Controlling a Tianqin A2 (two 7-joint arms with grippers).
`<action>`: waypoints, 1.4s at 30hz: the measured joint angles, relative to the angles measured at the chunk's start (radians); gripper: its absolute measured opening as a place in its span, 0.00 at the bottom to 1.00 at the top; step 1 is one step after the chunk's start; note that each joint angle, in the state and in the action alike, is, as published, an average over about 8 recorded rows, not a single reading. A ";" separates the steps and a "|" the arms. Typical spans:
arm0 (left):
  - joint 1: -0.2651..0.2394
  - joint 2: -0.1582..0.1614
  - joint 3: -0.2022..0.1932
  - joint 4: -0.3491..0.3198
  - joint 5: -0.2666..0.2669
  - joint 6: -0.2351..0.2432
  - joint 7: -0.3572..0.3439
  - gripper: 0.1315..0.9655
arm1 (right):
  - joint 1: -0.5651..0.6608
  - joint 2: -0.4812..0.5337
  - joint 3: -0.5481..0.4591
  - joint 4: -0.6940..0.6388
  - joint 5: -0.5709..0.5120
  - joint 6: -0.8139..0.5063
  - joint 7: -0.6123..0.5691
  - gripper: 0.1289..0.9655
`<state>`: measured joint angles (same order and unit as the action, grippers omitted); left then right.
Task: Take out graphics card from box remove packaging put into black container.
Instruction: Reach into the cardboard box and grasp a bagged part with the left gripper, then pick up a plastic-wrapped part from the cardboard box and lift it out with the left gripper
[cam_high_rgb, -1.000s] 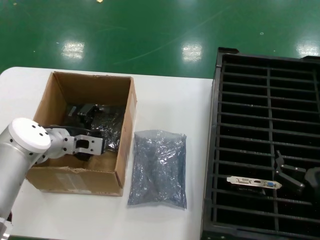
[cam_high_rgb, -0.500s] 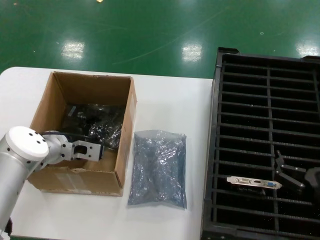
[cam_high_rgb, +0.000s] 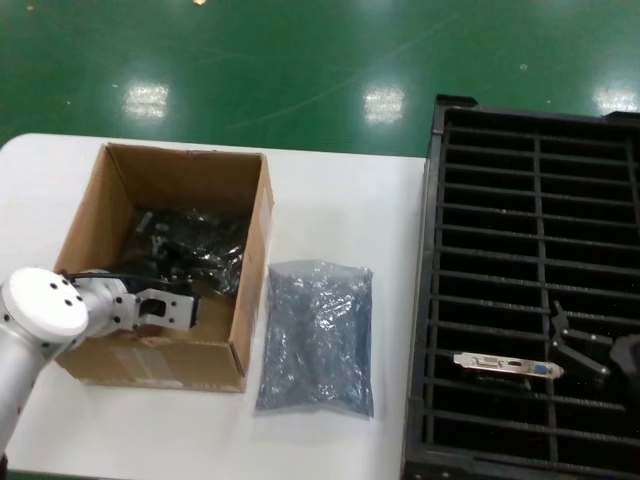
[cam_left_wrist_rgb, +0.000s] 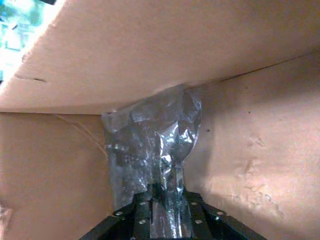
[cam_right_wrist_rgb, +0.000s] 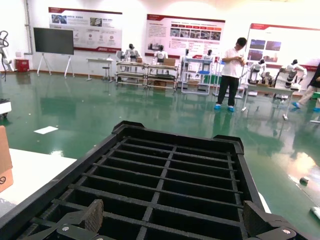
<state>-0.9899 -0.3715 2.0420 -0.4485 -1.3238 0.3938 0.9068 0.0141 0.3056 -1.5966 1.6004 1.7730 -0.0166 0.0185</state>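
The brown box (cam_high_rgb: 255, 250) stands on the table's left side with dark crinkly bags (cam_high_rgb: 195, 245) inside. My left gripper (cam_high_rgb: 170, 302) is low inside the box by its near wall. In the left wrist view the left gripper (cam_left_wrist_rgb: 165, 194) is shut on a shiny translucent bag (cam_left_wrist_rgb: 150, 145); what the bag contains is hidden. A grey-blue packaging bag (cam_high_rgb: 318, 335) lies flat on the table beside the box. A graphics card (cam_high_rgb: 503, 365) sits in a slot of the black container (cam_high_rgb: 440, 250). My right gripper (cam_high_rgb: 580, 345) hovers open over the container (cam_right_wrist_rgb: 170, 175), right gripper (cam_right_wrist_rgb: 175, 220) empty.
The white table (cam_high_rgb: 340, 200) has bare room behind the loose bag, between box and container. The container's tall near-side wall (cam_high_rgb: 420, 400) borders that gap. Beyond the table is green floor (cam_high_rgb: 300, 60).
My left gripper has closed on a bag by the box's near wall, and the bags in the box have shifted. The right arm has not moved.
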 joint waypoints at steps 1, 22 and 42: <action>0.009 -0.007 0.003 -0.021 0.008 -0.002 -0.015 0.23 | 0.000 0.000 0.000 0.000 0.000 0.000 0.000 1.00; 0.088 -0.073 0.022 -0.205 0.057 -0.052 -0.108 0.01 | 0.000 0.000 0.000 0.000 0.000 0.000 0.000 1.00; 0.254 -0.170 -0.162 -0.662 0.355 -0.039 -0.434 0.01 | 0.000 0.000 0.000 0.000 0.000 0.000 0.000 1.00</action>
<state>-0.7360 -0.5419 1.8796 -1.1108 -0.9686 0.3552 0.4732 0.0141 0.3056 -1.5966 1.6004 1.7730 -0.0166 0.0185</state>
